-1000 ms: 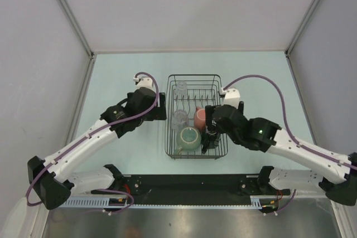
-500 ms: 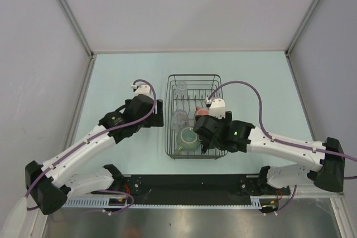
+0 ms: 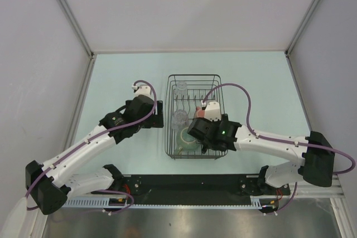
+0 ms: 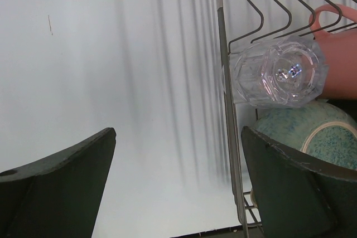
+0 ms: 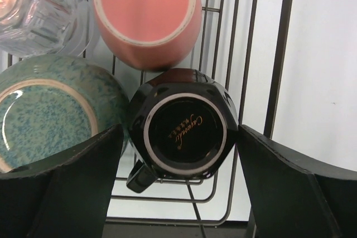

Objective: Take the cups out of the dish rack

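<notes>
In the near right corner of the dish rack: spotted the dark cup upside down, long axis upright, dead centre under the right gripper. Had those jaws spread wide, one finger either side. Had the left gripper just beside the rack's left wall, jaws apart, empty. Looked a straight drop for the right arm, the nearer one.

Five cups, one dish rack.
Two clear tumblers, one pink cup, one green mug, one dark cup.
</notes>
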### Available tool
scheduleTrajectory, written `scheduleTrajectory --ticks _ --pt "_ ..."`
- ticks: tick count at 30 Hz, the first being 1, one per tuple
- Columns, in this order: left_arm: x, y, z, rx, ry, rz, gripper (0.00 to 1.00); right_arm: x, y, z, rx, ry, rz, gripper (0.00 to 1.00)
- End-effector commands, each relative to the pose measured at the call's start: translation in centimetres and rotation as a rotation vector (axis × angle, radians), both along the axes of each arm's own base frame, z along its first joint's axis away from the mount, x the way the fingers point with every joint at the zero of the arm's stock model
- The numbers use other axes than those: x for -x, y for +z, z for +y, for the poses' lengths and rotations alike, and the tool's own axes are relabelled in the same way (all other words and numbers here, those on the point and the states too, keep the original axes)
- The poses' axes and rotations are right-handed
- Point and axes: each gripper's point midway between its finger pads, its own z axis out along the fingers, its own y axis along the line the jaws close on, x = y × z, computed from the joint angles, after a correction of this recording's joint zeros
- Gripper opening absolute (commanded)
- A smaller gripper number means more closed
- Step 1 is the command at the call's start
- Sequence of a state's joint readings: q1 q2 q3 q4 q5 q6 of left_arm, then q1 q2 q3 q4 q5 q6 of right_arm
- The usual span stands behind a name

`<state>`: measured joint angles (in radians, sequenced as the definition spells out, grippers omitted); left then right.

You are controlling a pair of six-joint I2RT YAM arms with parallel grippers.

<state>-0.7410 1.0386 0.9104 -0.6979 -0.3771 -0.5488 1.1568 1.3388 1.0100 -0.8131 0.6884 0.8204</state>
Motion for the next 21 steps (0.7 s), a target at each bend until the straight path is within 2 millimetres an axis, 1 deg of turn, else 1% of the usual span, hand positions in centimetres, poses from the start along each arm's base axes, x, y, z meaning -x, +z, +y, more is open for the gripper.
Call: scheduleTrajectory --ticks 1,9,14,15,16,18,19,21 --pt "-0.1 0.5 -0.4 0.022 -0.015 -0.013 1.0 -0.9 -0.7 0.5 -0.029 -0.039 -0.016 0.87" --pt "-0.1 0.0 -0.3 0.012 -0.017 -0.005 1.0 -1.0 -2.7 -0.4 -0.016 -0.062 0.024 0.85" --pt "-0.1 -0.2 -0.6 0.011 -0.026 -0.002 1.0 -0.8 -3.6 -0.7 -0.013 -0.067 0.044 0.8" --pt "-0.2 -0.2 -0.7 0.012 -0.027 -0.001 1.0 -0.7 -3.7 -0.7 -0.014 -0.065 0.047 0.79" --pt "-0.2 -0.3 -0.6 0.01 -0.027 0.001 1.0 -0.7 -3.7 -0.7 -0.017 -0.065 0.049 0.74" --pt "-0.2 -0.3 -0.7 0.01 -0.027 0.001 1.0 -0.5 -3.9 -0.8 -0.017 -0.066 0.057 0.68" --pt "-0.2 -0.3 -0.8 0.013 -0.03 0.003 1.0 -0.4 -3.9 -0.8 -0.021 -0.066 0.057 0.61" --pt "-0.2 -0.4 -0.8 0.013 -0.029 0.005 1.0 -0.3 -3.9 -1.0 -0.021 -0.069 0.056 0.54"
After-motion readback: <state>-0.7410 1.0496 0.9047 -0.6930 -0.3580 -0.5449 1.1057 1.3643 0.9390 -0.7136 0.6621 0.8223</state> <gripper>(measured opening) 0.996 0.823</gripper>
